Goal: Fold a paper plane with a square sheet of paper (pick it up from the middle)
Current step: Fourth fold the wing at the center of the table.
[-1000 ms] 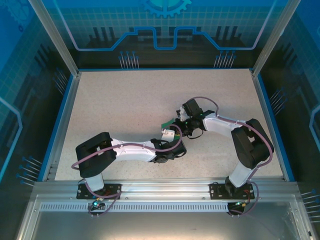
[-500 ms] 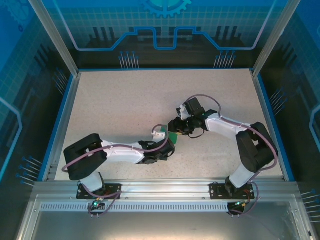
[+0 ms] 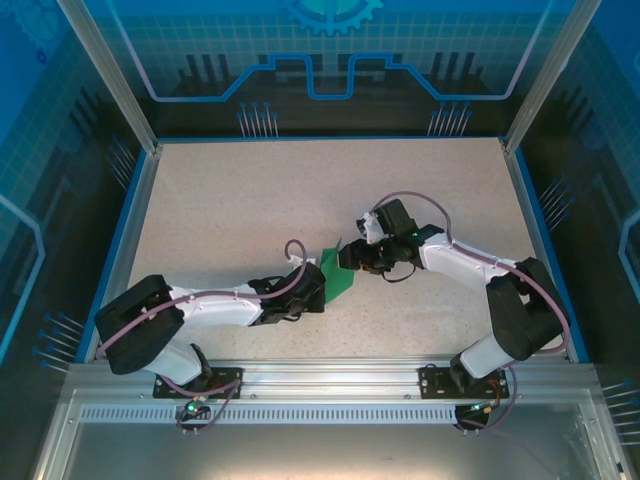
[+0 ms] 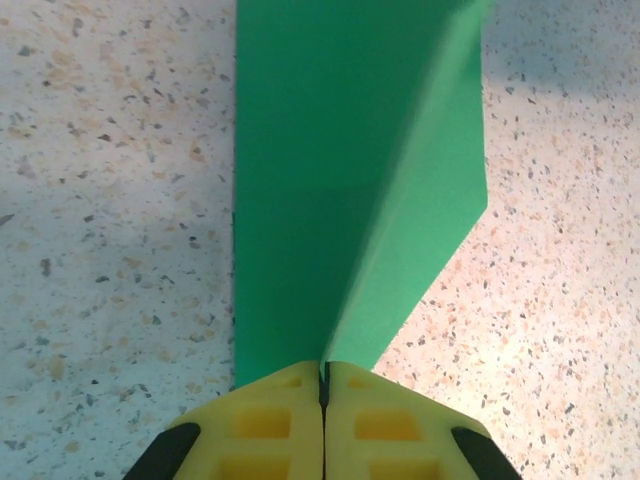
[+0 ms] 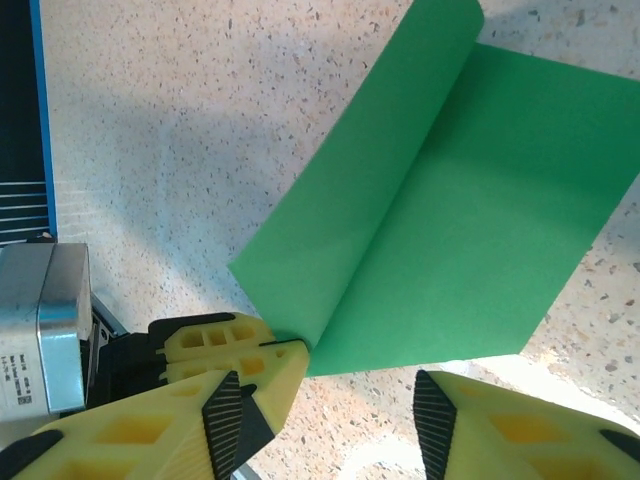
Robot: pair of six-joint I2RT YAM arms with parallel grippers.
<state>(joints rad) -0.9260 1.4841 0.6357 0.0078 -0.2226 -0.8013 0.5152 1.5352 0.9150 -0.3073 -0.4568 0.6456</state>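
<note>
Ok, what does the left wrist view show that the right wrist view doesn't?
Left wrist view: the left gripper head-on, its pads meeting in a closed seam on the crease of the paper, with one flap raised. Right wrist view instead: the right gripper, open, fingers spread below the paper's edge, plus the blue table edge. Shared: the green paper, the speckled table, and the left gripper pinching the paper.
</note>
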